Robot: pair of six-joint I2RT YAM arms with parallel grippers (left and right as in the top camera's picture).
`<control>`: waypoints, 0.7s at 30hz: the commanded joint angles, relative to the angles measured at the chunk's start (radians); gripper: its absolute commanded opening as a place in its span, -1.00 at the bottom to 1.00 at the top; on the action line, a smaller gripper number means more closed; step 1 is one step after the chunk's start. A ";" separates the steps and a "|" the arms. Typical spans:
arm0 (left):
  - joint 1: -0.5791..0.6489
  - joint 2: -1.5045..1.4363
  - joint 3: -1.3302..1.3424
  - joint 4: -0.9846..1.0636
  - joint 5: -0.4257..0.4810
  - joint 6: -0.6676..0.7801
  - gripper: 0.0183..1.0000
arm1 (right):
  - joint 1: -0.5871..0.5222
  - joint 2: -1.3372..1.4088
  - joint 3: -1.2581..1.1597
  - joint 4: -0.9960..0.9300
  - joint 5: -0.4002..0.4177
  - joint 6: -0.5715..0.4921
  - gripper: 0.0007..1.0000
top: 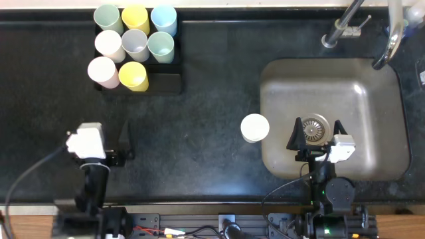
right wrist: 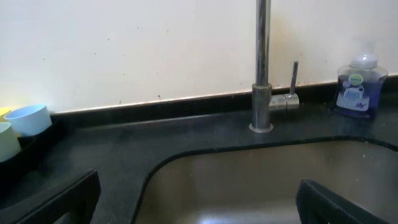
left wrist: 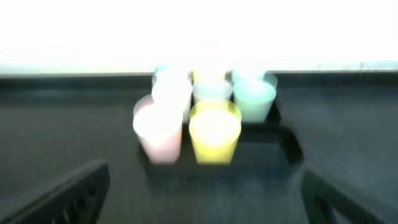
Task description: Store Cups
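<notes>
The tray holds eight cups; a white cup stands beside the sink. The left hand and right hand are released.

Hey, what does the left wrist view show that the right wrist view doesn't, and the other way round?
Left wrist view, not the right: the pale pink plastic cup and the yellow plastic cup at the front of the black cup tray, with a bare slot beside them. Right wrist view, not the left: the steel sink basin, the chrome tap and the blue soap bottle. Both: the dark speckled countertop and part of that tray with cups in it.
</notes>
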 commanded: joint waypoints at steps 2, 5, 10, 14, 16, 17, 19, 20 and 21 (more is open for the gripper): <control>0.006 -0.126 -0.278 0.383 0.040 0.076 1.00 | -0.008 -0.008 -0.013 0.006 -0.007 -0.003 0.99; 0.006 -0.161 -0.319 0.356 0.019 0.066 1.00 | -0.008 -0.008 -0.013 0.006 -0.007 -0.003 1.00; 0.005 -0.200 -0.321 0.187 -0.013 0.067 1.00 | -0.008 -0.008 -0.013 0.006 -0.007 -0.003 1.00; 0.000 -0.201 -0.321 0.188 -0.013 0.066 1.00 | -0.008 -0.008 -0.013 0.006 -0.007 -0.003 1.00; -0.001 -0.201 -0.321 0.188 -0.013 0.066 1.00 | -0.008 -0.008 -0.013 0.006 -0.007 -0.003 0.99; -0.001 -0.201 -0.321 0.188 -0.013 0.066 1.00 | -0.008 -0.008 -0.013 0.006 -0.007 -0.003 1.00; -0.001 -0.200 -0.321 0.188 -0.013 0.066 1.00 | -0.008 -0.008 -0.013 0.006 -0.007 -0.003 0.99; -0.001 -0.200 -0.321 0.188 -0.013 0.066 1.00 | -0.008 -0.008 -0.013 0.006 -0.007 -0.003 1.00; -0.001 -0.200 -0.321 0.188 -0.013 0.066 1.00 | -0.008 -0.008 -0.013 0.006 -0.007 -0.003 0.99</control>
